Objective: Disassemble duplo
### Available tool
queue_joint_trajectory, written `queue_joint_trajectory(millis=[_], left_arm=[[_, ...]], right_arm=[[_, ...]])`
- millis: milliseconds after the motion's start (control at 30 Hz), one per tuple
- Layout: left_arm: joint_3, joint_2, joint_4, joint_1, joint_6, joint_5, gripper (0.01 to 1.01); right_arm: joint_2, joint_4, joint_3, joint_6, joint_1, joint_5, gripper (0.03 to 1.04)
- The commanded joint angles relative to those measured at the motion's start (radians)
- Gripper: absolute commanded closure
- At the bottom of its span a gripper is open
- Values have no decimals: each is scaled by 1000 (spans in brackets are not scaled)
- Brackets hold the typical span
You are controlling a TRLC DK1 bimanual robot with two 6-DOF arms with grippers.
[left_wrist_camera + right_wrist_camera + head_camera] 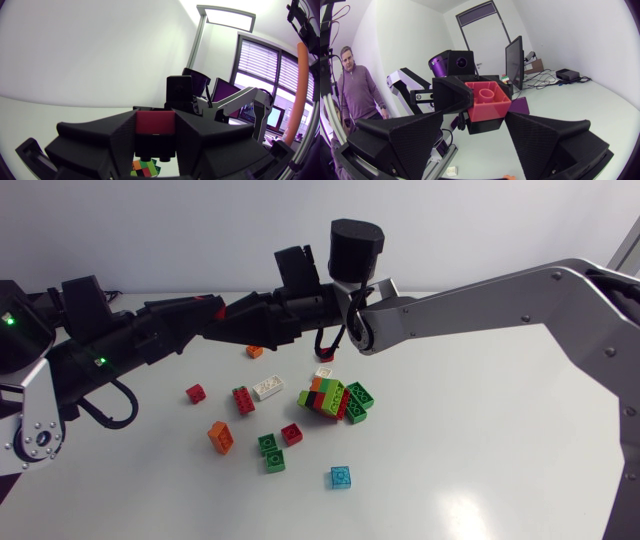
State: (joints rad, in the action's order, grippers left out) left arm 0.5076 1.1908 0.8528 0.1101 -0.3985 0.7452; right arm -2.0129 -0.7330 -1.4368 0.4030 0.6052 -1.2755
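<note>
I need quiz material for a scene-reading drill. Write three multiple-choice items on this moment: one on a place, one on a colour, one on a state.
1. Where is the multicolour Duplo stack?
A on the table
B held up in the air
C inside a box

2. What colour is the Duplo brick in the left end effector?
A white
B red
C blue

3. How is the left end effector?
A open and empty
B shut on the brick
C out of sight

Answers:
1 A, the head view shows it resting on the table.
2 B, both wrist views show it red.
3 B, its two fingers press the brick's sides.
</note>
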Motion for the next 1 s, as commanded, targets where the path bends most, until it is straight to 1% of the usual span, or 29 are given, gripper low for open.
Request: queue_joint_trajectory(millis=[0, 200, 300, 400, 567, 633, 767, 867, 967], left_arm=[[-3, -17, 11, -10, -25, 6, 1005], [-3, -20, 11, -12, -26, 6, 1005], [-4, -22, 11, -12, -25, 6, 1005], [-6, -25, 11, -13, -26, 6, 1005], [-6, -28, 11, -15, -26, 6, 1005], [-7, -28, 11, -13, -26, 6, 1005], [-9, -26, 11, -15, -25, 6, 1005], [-9, -25, 11, -13, -25, 6, 1005], [-9, -23, 11, -16, -25, 5, 1005]], right_arm=[[-10, -9, 12, -12, 8, 1, 167], [-27, -6, 4, -12, 5, 4, 177], [-30, -6, 3, -12, 4, 4, 262], [-37, -6, -2, -9, -4, 4, 290], [-38, -6, -1, -10, -5, 4, 308], [-41, -6, -2, -12, -5, 4, 370], [-49, -6, -5, -12, -5, 4, 536], [-49, -8, -7, -12, -8, 4, 564], [-49, -8, -7, -12, -13, 4, 562]])
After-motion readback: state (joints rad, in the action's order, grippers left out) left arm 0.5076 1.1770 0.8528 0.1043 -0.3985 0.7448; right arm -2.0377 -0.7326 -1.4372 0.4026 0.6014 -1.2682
